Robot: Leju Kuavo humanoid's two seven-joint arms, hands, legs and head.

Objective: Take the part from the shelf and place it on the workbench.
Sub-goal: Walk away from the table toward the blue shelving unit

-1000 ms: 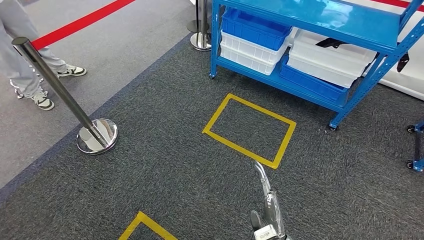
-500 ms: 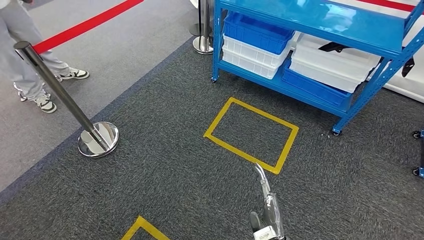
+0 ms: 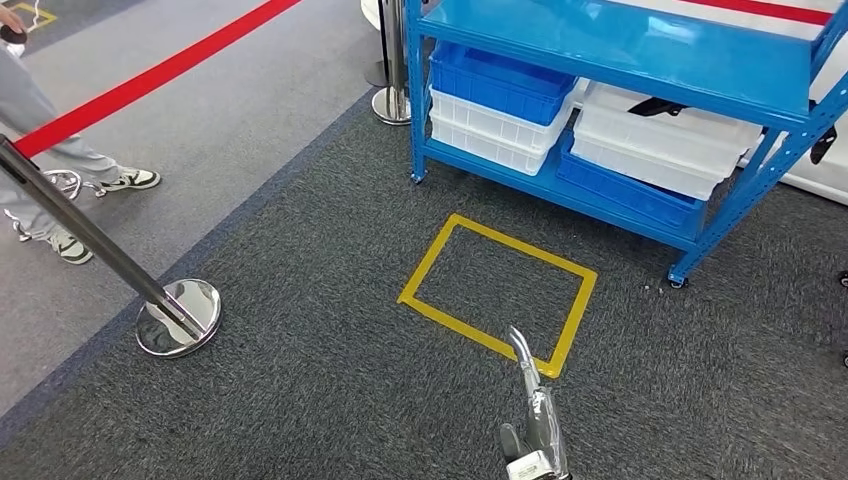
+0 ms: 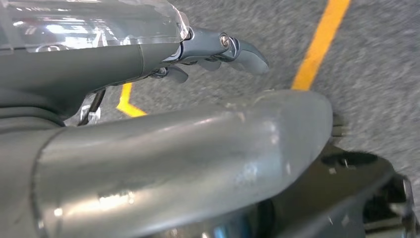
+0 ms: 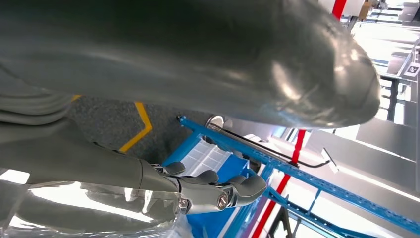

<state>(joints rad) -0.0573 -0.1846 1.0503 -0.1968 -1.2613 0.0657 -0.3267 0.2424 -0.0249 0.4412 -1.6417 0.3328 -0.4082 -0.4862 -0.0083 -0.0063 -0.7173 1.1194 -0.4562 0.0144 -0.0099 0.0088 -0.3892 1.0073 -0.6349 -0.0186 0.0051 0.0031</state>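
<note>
A black part point(image 3: 657, 106) lies in a white bin point(image 3: 650, 150) on the lower level of the blue shelf point(image 3: 620, 45), at the far right of the head view. My left hand point(image 4: 198, 54) hangs over grey carpet with yellow tape, fingers loosely extended and nothing in it. My right hand point(image 5: 198, 191) also holds nothing; its fingers curl a little, apart from the thumb, with the blue shelf frame point(image 5: 297, 173) beyond them. A silver piece of my right arm point(image 3: 530, 430) pokes in at the bottom edge of the head view.
A yellow taped square point(image 3: 428, 258) marks the carpet in front of the shelf. Blue point(image 3: 500, 75) and white bins point(image 3: 480, 135) are stacked on the shelf's left side. A chrome stanchion point(image 3: 180, 318) stands at the left, with a person's feet point(image 3: 135, 178) behind it and a red barrier belt strung from it.
The whole picture has shifted: the camera moved, so shelf and yellow square now sit lower and the stanchion further left. My arm keeps its place in the frame.
</note>
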